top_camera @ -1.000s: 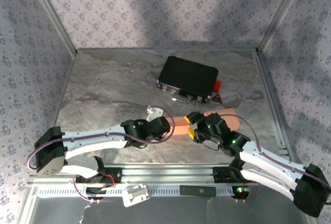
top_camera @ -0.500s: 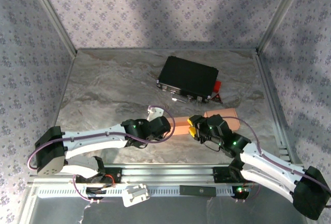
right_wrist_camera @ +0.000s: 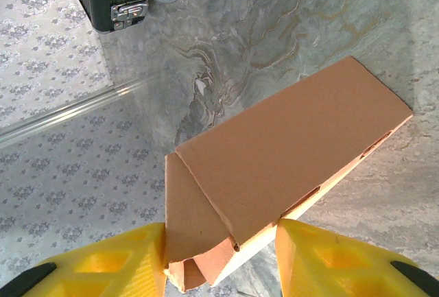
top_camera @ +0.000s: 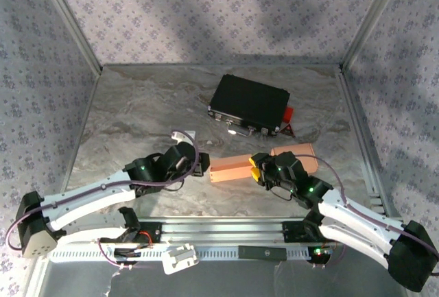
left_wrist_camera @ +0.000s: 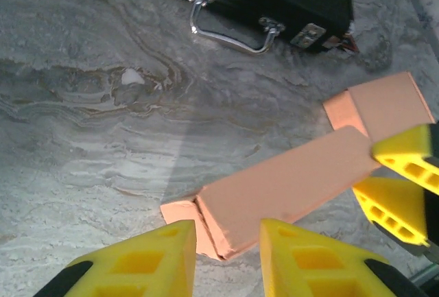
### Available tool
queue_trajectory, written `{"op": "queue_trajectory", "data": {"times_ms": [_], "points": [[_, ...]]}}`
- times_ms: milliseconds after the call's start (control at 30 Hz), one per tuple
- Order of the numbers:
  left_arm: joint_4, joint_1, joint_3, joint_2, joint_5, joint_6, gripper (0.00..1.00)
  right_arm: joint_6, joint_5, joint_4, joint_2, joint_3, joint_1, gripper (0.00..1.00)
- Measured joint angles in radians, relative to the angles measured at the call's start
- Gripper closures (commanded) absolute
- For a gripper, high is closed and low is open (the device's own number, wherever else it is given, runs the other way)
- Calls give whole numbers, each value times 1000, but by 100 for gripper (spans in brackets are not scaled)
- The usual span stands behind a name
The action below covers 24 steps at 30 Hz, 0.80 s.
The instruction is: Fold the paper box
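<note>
Left gripper (top_camera: 200, 165): being drawn back leftward off the paper box (top_camera: 232, 169) since a second ago; jaws being closed, empty.
Right gripper (top_camera: 255, 168): being kept clamped across the paper box.
Box position: being held up above the marble table (top_camera: 137, 105), near the black case (top_camera: 250, 101).

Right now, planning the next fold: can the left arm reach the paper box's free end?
Probably yes: the paper box lies end-on ahead of the open left fingers, nothing between; the right fingers clamp its other end.
</note>
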Motion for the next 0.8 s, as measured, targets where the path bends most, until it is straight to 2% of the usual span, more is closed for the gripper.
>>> {"op": "queue_trajectory", "data": {"times_ms": [167,333,800], "points": [[77,22,-21,79,102,-18,74,0,0,0,0,0,0,56],[134,22,-30,124,150,-33,79,-1,0,-2,0,0,0,57],[140,22,-92,95,132,-60,80,-8,0,-7,0,-2,0,65]]}}
